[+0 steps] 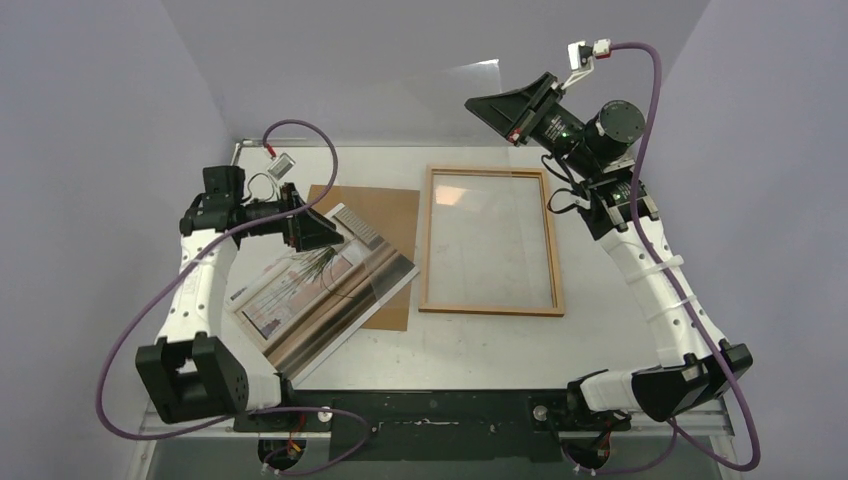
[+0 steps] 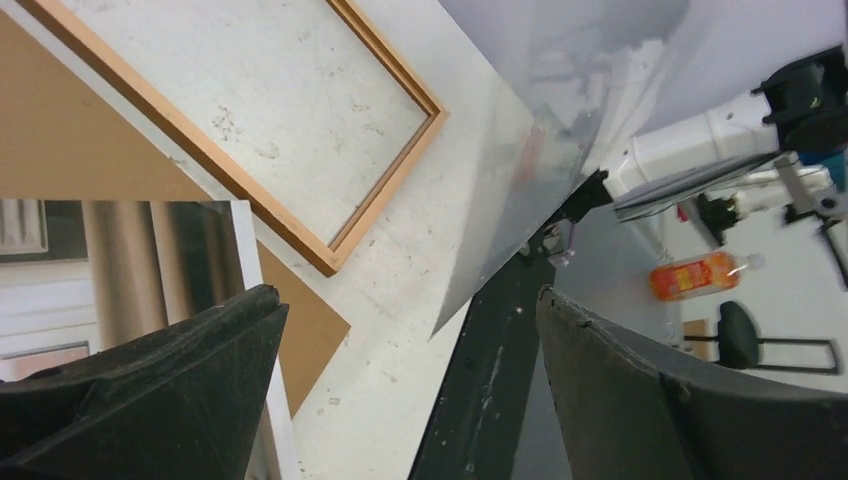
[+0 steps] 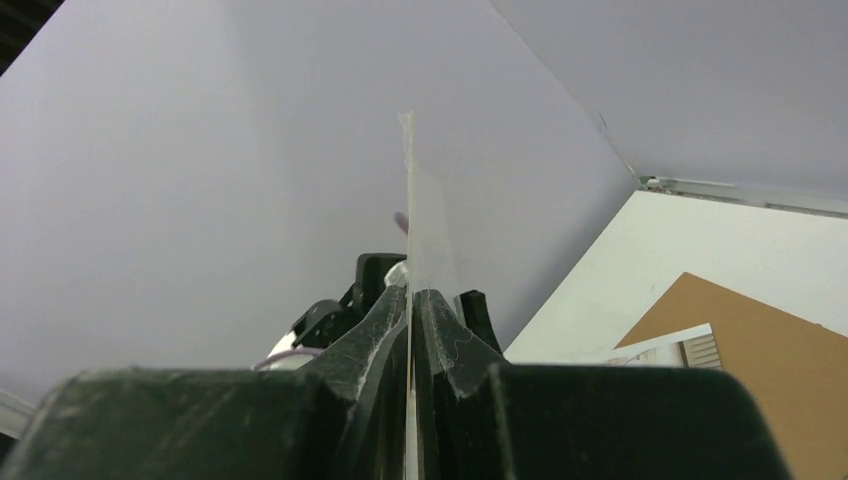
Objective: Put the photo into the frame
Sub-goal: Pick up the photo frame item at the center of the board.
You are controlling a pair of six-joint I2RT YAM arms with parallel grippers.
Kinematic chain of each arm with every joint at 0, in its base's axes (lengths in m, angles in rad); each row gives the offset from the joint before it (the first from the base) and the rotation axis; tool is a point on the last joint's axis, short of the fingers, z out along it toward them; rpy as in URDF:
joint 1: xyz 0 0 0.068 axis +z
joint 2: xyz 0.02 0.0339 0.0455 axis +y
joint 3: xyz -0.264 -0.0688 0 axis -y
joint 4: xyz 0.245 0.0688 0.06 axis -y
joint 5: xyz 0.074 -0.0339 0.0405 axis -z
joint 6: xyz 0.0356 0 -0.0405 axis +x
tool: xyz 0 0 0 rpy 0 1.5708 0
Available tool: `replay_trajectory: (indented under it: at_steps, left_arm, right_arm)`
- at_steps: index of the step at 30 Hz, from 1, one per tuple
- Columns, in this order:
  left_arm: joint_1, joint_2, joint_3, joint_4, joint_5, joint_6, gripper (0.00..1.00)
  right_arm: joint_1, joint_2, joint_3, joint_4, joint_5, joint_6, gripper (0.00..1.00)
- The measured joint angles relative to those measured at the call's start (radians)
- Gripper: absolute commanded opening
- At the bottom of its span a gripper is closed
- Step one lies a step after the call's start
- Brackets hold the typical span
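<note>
The photo (image 1: 300, 300), with beige bands and a green plant, lies face up at the left, partly on the brown backing board (image 1: 390, 200). It also shows in the left wrist view (image 2: 130, 260). The wooden frame (image 1: 490, 305) lies flat in the middle of the table, and the table surface shows through its opening (image 2: 385, 180). My left gripper (image 1: 322, 235) is open and empty over the photo's far end (image 2: 410, 300). My right gripper (image 1: 480, 103) is raised at the back, shut on the edge of a clear pane (image 3: 415, 200) held in the air (image 2: 520, 170).
The backing board (image 3: 760, 340) lies under the photo, left of the frame. Grey walls enclose the table at the left, back and right. A black rail (image 1: 440, 410) runs along the near edge between the arm bases.
</note>
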Motion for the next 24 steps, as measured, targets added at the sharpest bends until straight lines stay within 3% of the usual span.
replay_trajectory:
  at_steps: [2, 6, 10, 14, 24]
  left_arm:
    - [0.003, -0.107, -0.076, 0.154, 0.001, -0.115, 0.96]
    - [0.022, -0.314, -0.284, 0.738, 0.0, -0.552, 0.96]
    - [0.036, -0.31, -0.341, 1.153, -0.003, -0.908, 0.96]
    - [0.038, -0.27, -0.355, 1.345, -0.015, -1.084, 0.96]
    - [0.03, -0.217, -0.387, 1.579, -0.03, -1.285, 0.97]
  right_arm:
    - [0.0, 0.0, -0.005, 0.004, 0.015, 0.022, 0.05]
    - [0.0, 0.0, -0.003, 0.008, 0.049, 0.065, 0.05]
    - [0.0, 0.0, 0.01, 0.009, 0.083, 0.094, 0.05]
    - [0.0, -0.007, 0.017, 0.009, 0.104, 0.119, 0.05]
    - [0.0, -0.05, -0.02, 0.058, 0.119, 0.174, 0.05]
